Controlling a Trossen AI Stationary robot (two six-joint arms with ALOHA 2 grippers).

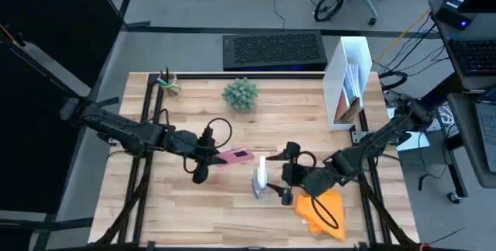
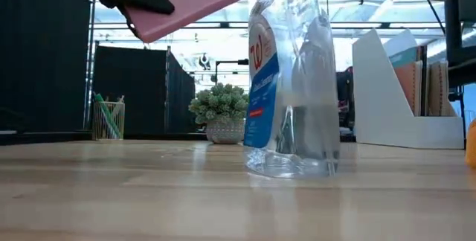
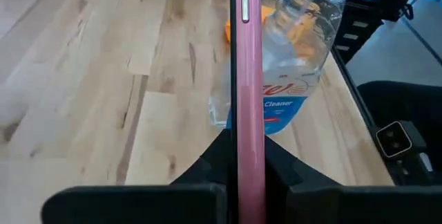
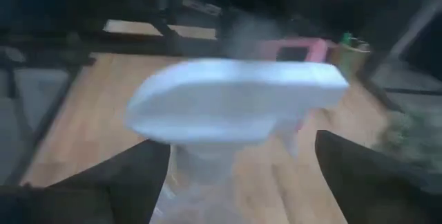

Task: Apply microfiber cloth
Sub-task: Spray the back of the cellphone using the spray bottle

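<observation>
A: What did the left gripper (image 1: 219, 156) have?

B: The phone (image 1: 235, 156), in a pink case. The fingers were pinched on one end of it, and the rest reached out past the fingertips toward the bottle. In the low view the phone (image 2: 190, 1) hung tilted, clear above the table (image 2: 149, 196). The left wrist view showed it edge-on, clamped between the two dark fingers (image 3: 207, 172).

A: And ahead of that gripper?

B: The spray bottle (image 1: 261, 178), standing upright straight beyond the phone's free end, near it but apart. It blocked most of the line from there to the cloth (image 1: 324, 211); in the left wrist view only scraps of orange (image 3: 228, 30) showed past the bottle (image 3: 290, 65).

A: The right gripper (image 1: 280, 190)?

B: Just beside the bottle, on the side away from the left gripper. Its wrist view had the white spray head (image 4: 235, 99) between two spread fingers (image 4: 359, 169), not touching it that I could see.

A: Where was the cloth?

B: Flat on the table behind the right gripper, under that arm, well away from the left gripper.

A: Other things?

B: Far beyond both grippers, along the table's back edge: a cup of pens (image 1: 167, 84), a small potted plant (image 1: 240, 94), and a white file holder (image 1: 349, 80).
</observation>
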